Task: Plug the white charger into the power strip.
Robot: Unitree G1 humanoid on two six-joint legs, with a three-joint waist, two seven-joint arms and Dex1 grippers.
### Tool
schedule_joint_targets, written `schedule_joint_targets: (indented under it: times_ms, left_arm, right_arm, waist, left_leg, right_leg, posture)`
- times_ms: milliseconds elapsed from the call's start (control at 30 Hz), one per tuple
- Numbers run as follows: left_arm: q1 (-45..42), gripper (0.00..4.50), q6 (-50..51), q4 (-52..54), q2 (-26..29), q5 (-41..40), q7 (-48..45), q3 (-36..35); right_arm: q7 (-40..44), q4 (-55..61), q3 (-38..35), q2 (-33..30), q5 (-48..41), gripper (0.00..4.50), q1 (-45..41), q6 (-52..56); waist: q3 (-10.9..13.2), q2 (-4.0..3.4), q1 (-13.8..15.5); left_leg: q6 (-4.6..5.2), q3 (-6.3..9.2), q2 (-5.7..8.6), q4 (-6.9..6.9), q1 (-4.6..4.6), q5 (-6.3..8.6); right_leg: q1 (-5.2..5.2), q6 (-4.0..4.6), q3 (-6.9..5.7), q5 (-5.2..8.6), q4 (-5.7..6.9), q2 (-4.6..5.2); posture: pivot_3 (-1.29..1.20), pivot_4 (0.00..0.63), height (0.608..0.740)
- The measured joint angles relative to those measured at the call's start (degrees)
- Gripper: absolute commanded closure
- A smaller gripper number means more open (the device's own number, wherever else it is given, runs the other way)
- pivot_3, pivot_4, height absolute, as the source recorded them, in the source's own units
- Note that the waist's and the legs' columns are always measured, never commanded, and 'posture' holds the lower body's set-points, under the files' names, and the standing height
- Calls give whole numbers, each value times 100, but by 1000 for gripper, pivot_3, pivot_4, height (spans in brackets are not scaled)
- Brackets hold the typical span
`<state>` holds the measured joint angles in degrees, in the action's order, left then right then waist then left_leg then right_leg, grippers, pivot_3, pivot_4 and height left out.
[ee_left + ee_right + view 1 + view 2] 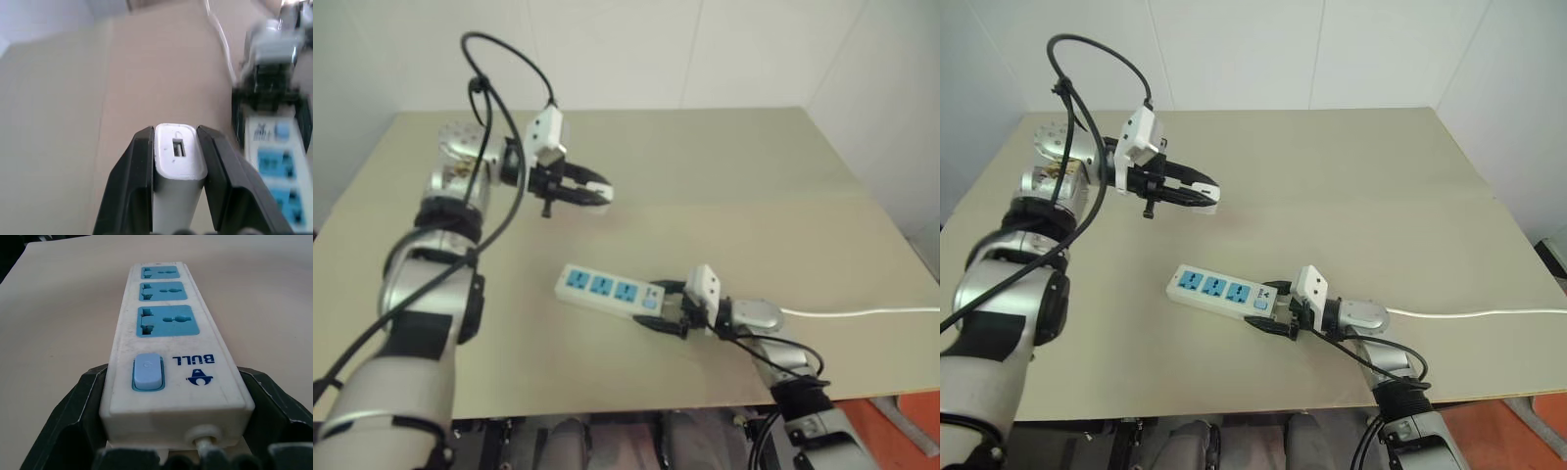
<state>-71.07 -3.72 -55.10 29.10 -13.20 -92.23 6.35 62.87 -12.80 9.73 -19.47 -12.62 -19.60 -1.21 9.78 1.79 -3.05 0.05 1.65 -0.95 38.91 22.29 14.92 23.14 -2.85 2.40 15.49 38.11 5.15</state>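
Nearest, at the front of a beige tabletop (724,186), the right gripper (664,309), its black fingers (78,406) closed around the switch end of the power strip (607,290), one on each long side. Lying flat on the tabletop, the strip: a long white bar with three blue socket faces (168,320) in a row, a pale blue switch (147,371) beside the printed word BULL, and a thin white cord (862,313) leaving from the gripped end and trailing off toward the robot's right across the tabletop. All three sockets unoccupied. Farther back and to the robot's left, raised above the tabletop and well apart from the strip, the left gripper (592,192), pointing roughly level toward the robot's right. Clamped between its two black fingers (129,181), the white charger (178,156), a small plain white block with a small rectangular port in the end face that looks away from the wrist. Seen along those fingers, the strip and the right gripper blurred in the background, off to one side of the charger. A black cable (504,59) looping up over the left wrist. Beyond the tabletop's far edge, a pale white wall (607,49).
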Motion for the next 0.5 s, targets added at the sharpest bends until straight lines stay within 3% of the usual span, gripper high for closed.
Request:
schedule_joint_targets:
  times_ms: [333,500]
  left_arm:
    - [2245,3452,2055,3119,-550,-1195,614,-404]
    - [2902,3452,2597,3921,-649,-1592,744,-385]
  right_arm:
    - [76,-174,13,-23,1,1090,-125,-82]
    - [72,-182,8,-34,0,1090,-131,-80]
  waist:
    - [-1,-1,-11]
    - [-1,-2,19]
  left_leg:
    - [-5,1,1,7,-4,-3]
    - [-11,-2,2,8,-10,-6]
  right_leg:
    - [-2,1,7,-1,0,3]
    - [-2,1,10,0,-4,2]
  posture:
    - [0,150,740]
    - [0,150,740]
